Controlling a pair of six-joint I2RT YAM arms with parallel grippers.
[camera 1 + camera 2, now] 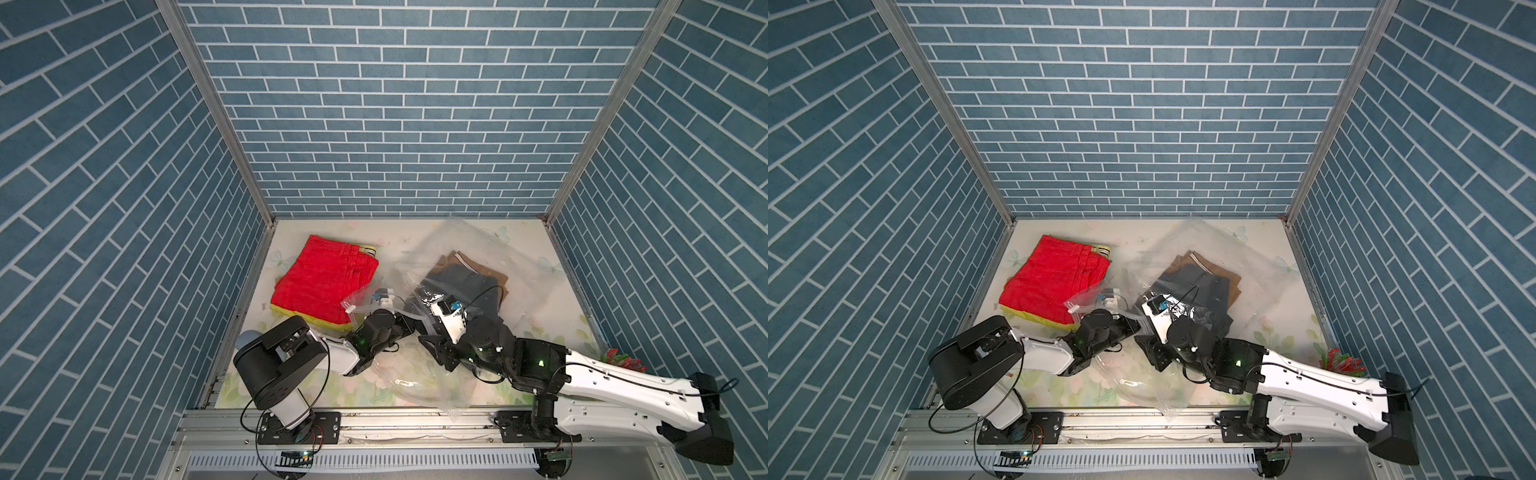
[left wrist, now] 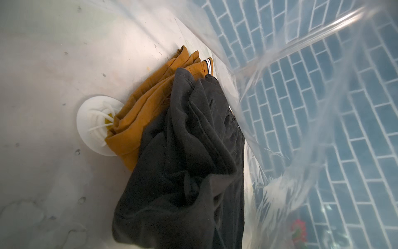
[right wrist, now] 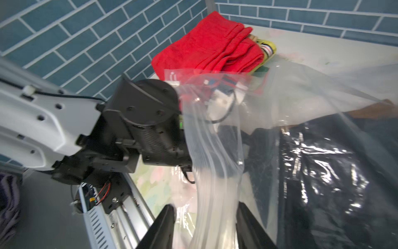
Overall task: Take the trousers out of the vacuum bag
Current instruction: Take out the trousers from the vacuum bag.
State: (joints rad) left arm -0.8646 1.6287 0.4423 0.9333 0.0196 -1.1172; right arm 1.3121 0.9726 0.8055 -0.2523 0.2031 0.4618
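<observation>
The clear vacuum bag (image 1: 519,257) lies crumpled at the right of the table, its mouth toward the arms. Inside it, black trousers (image 1: 465,282) lie on ochre brown ones (image 1: 457,262). The white valve (image 2: 94,127) shows beside the brown cloth (image 2: 146,107). My left gripper (image 1: 411,319) reaches into the bag's mouth. Its jaws are buried in bunched black cloth (image 2: 189,161) and shut on it. My right gripper (image 3: 206,215) is open, its fingers (image 3: 163,228) astride the bag's gathered zip strip (image 3: 215,183). Red trousers (image 1: 324,278) top a stack outside the bag, over yellow ones (image 1: 291,311).
Blue brick walls close in three sides. A metal rail (image 1: 374,419) runs along the front with both arm bases on it. A red and green plastic thing (image 1: 623,359) lies at the right edge. The left arm's wrist (image 3: 146,120) sits close to my right gripper.
</observation>
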